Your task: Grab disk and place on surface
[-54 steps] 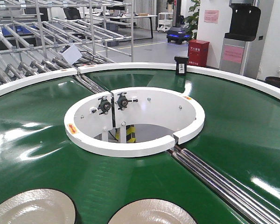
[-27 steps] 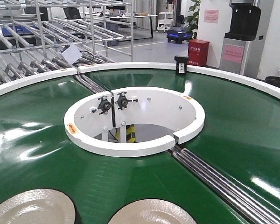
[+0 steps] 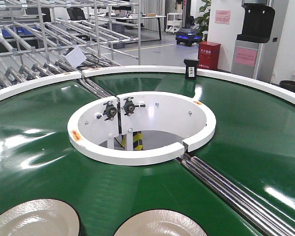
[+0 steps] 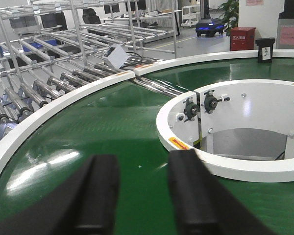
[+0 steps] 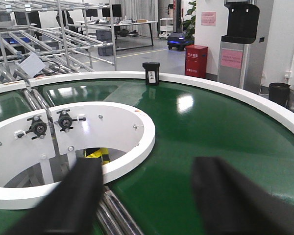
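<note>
Lying half cropped on belt (image 3: 236,137), two disks (image 3: 34,219) (image 3: 160,225); left gripper (image 4: 143,164) and right gripper (image 5: 149,169) splayed, empty.

No legible text: pink sign (image 3: 222,17), red cabinet (image 3: 209,55) lettering, black box (image 5: 150,73) label too small.

Two disks (image 3: 34,220) (image 3: 160,224) lie on the green conveyor belt (image 3: 246,128).

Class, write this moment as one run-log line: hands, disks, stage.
left hand: open, empty | right hand: open, empty | two pale round disks: on glossy green conveyor belt | stage: no grasp yet
</note>
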Controlling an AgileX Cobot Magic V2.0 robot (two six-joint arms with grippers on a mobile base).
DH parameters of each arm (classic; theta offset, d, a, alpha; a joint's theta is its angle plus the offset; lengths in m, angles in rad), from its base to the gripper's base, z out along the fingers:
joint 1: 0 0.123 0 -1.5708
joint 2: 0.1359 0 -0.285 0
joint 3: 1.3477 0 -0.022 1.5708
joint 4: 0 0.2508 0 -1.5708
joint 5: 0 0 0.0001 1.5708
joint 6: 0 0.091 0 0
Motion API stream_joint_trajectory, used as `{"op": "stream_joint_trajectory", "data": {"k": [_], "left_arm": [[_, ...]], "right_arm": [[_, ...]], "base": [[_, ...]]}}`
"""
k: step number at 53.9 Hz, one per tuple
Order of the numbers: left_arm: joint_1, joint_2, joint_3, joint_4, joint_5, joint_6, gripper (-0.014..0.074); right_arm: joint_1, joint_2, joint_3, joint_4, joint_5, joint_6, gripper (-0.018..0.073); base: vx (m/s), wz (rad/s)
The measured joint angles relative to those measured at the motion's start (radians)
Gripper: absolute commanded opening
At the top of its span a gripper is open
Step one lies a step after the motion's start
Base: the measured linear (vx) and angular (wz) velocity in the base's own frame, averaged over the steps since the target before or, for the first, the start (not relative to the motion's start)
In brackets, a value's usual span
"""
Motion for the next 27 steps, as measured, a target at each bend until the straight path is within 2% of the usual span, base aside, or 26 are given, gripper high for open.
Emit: {"op": "stream_joint_trajectory", "data": {"k": [3, 10, 15, 22, 27], "left_arm": [[0.000, 0.000, 0.000, 0.000, 0.000, 0.000, 0.0556], [0.000, 0.000, 0.000, -0.002, 0.000, -0.004, 0.0559], [0.000, 0.000, 0.000, -0.040, 0.030, -0.038, 0.0544], [0.000, 0.032, 0.000, -0.162, 0.157, -0.061, 0.0500], [-0.003, 0.113, -0.006, -0.303, 0.256, 0.040, 0.0465]], "right_arm": [[0.000, 0.000, 0.000, 0.001, 0.000, 0.000, 0.0730], [0.000, 0.000, 0.000, 0.001, -0.003, 0.000, 0.0724], [0.000, 0.000, 0.000, 0.001, -0.008, 0.001, 0.0710], [0.000, 0.000, 0.000, 0.001, -0.011, 0.005, 0.0670], [0.000, 0.000, 0.000, 0.005, -0.011, 0.020, 0.0630]], "base": [[0.00, 0.00], [0.00, 0.00], [0.00, 0.00], [0.00, 0.00], [0.00, 0.00]]}}
